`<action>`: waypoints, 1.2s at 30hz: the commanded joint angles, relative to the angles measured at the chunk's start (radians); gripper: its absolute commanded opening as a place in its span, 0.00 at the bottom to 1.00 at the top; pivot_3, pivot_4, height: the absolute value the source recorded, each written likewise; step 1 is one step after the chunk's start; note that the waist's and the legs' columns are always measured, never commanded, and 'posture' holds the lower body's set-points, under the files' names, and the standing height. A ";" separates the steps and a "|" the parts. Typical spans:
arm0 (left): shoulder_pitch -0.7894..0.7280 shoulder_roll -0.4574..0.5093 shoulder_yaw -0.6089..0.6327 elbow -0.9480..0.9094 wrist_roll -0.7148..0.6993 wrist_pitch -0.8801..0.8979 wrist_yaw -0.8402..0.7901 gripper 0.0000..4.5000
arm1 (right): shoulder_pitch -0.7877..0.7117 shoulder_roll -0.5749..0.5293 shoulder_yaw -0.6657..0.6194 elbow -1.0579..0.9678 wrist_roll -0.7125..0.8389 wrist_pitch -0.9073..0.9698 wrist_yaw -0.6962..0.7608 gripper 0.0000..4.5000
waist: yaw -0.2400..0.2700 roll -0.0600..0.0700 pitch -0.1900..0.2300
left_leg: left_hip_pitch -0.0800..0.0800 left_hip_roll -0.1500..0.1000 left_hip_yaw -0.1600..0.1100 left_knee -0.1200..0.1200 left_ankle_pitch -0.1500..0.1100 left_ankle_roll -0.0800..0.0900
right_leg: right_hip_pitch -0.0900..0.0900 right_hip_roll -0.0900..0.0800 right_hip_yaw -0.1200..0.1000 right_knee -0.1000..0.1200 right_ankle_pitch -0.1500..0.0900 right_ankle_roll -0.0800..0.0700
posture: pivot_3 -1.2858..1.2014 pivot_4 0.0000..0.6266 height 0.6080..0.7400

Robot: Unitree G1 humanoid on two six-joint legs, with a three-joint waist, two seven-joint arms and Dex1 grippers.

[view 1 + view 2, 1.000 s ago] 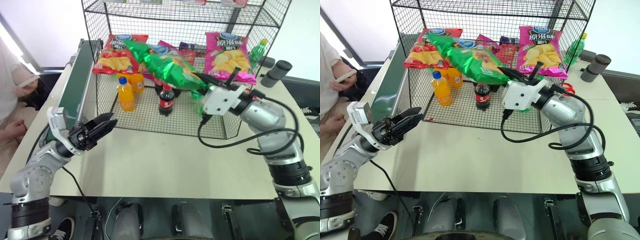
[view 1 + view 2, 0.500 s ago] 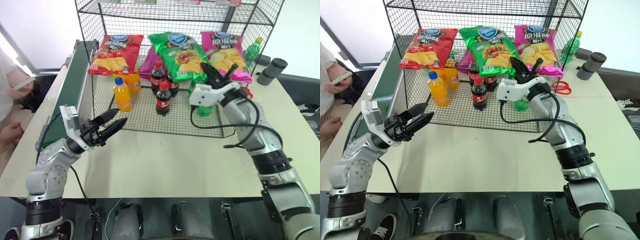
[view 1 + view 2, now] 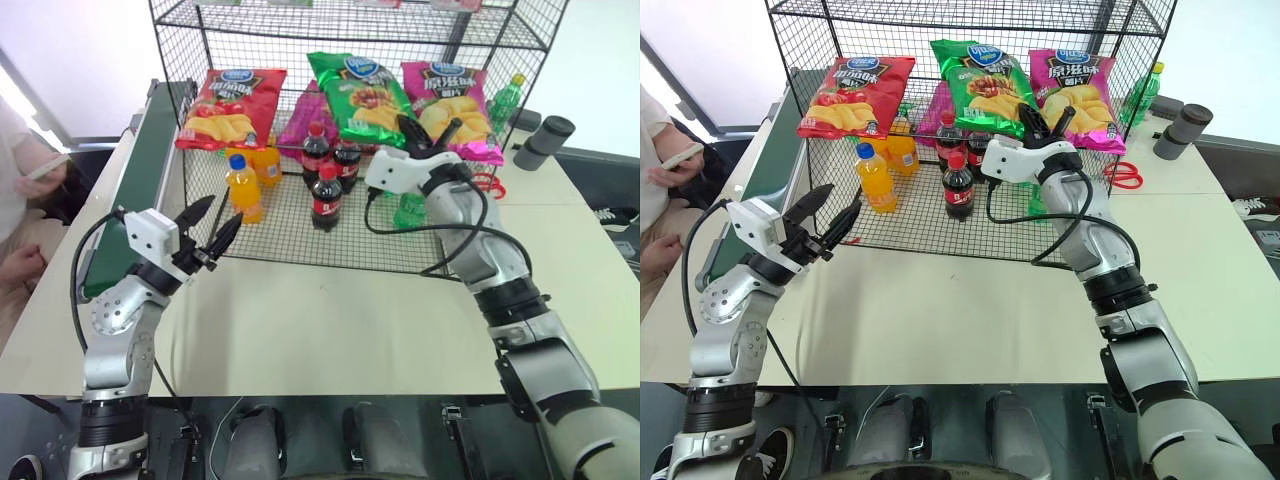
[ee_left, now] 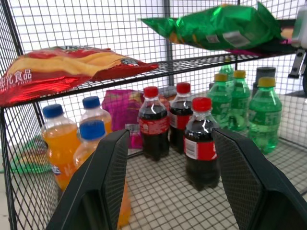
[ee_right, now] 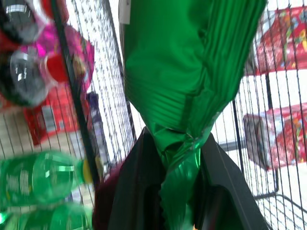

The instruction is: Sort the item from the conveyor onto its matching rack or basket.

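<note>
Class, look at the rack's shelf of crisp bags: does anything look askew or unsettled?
The green bag is not lying free like the red bag and pink bag; the right tool pinches its lower edge.

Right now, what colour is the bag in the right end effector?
Shiny green crisp bag, pinched in the right end effector; clearest in the right wrist view.

— What's sitting on the tabletop [image 3: 330, 310]?
— The black wire rack [image 3: 200, 150] at the back, and the green-belted conveyor [image 3: 140, 190] along the left edge.
— Anything to the right?
— Red-handled scissors [image 3: 1127, 175] just beside the rack, and two dark grey cylinders [image 3: 548, 143] near the far right corner.
— And the near part?
— Bare cream surface.
</note>
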 commanded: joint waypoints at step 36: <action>-0.031 -0.019 -0.103 0.018 0.020 -0.044 0.003 0.64 | -0.086 0.067 -0.044 -0.025 0.444 -0.119 0.246 0.89 | 0.000 0.000 0.000 | 0.000 0.000 0.000 0.000 0.000 0.001 | 0.000 0.000 0.000 0.000 0.000 0.000 | 0.52 0.24 1.00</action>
